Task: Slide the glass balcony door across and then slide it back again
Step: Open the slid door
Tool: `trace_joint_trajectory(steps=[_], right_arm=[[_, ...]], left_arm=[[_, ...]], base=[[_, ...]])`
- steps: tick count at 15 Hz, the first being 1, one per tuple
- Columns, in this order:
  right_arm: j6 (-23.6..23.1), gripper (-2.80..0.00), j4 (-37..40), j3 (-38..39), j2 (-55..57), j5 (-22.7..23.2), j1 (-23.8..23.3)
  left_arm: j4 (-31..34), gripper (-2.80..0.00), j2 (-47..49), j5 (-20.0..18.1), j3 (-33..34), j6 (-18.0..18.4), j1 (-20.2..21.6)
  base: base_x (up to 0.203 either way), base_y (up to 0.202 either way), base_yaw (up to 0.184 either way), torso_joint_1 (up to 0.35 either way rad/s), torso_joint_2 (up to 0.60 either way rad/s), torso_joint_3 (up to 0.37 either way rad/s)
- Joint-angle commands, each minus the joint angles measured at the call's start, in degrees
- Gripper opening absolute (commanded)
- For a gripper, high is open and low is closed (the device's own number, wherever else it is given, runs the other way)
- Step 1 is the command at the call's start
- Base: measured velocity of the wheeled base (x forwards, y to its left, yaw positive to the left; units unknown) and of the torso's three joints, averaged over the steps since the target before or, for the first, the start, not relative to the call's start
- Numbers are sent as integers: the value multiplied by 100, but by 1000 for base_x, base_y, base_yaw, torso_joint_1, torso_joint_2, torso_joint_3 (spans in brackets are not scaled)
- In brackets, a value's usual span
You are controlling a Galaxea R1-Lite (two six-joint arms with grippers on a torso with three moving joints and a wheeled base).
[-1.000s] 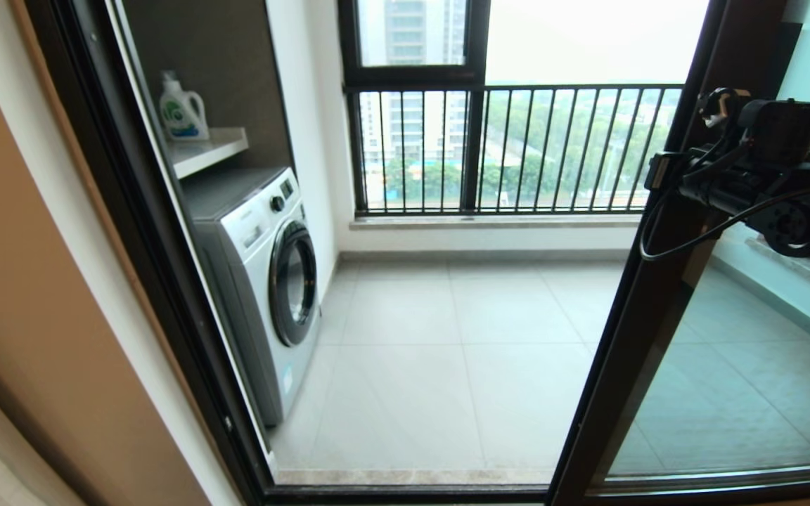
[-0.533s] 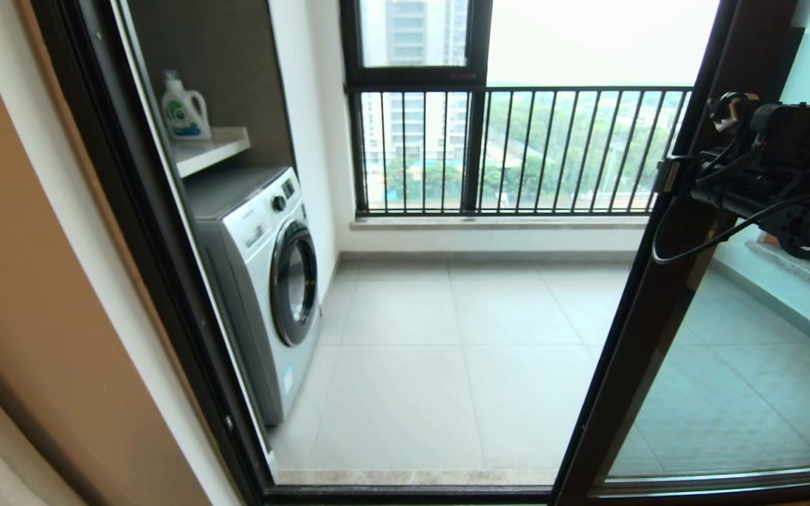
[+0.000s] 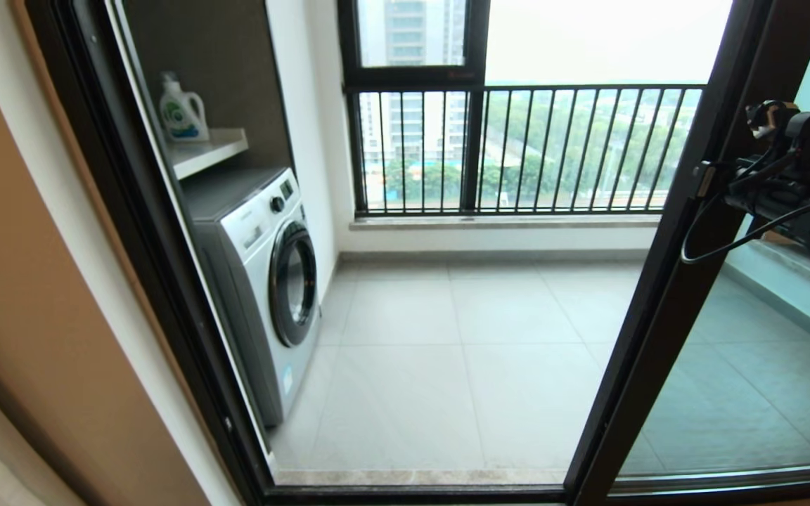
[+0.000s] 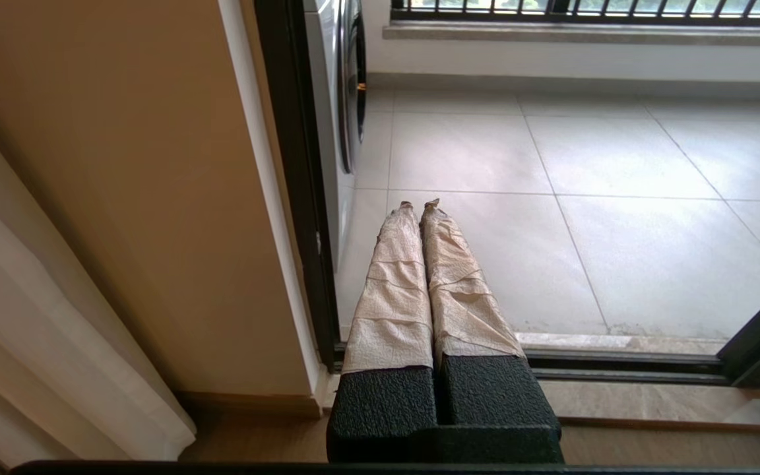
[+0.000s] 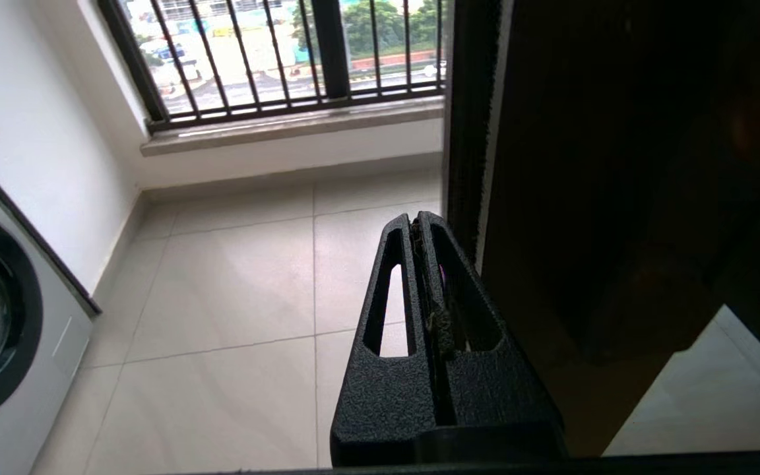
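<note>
Head view: the glass balcony door point(image 3: 665, 302) stands at the frame's right, the right gripper point(image 3: 704, 179) against its dark upright. Left wrist view: the left gripper point(image 4: 419, 206) has its wrapped fingers together, holding nothing. Right wrist view: the right gripper's fingers are pressed together just beside the door's edge.

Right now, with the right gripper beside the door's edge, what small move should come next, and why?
Probably a little easing back toward the robot's left, off the push. The right gripper, fingers shut, sits against the dark upright of the glass balcony door, which already stands well right of the washing machine. The left gripper is shut, low by the threshold, idle.
</note>
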Motion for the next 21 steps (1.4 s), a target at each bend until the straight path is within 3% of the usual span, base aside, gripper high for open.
trace_joint_trajectory(steps=[1,10,13,16,21], right_arm=[[-11,-280,-33,2,5,49,16],[-55,-280,-176,182,-77,43,54],[-101,-280,-545,400,-267,31,259],[-461,-280,-617,808,-600,37,516],[-505,-280,-693,1304,-1491,35,775]], left_arm=[[3,-280,9,0,-1,-2,0],[3,-280,9,5,-1,-2,0],[3,-280,9,8,-1,-2,0],[3,-280,9,8,-1,-2,0],[3,-280,9,8,-1,-2,0]], base=[[0,0,0,0,0,0],[0,0,0,0,0,0],[0,0,0,0,0,0],[0,0,0,0,0,0],[0,0,0,0,0,0]])
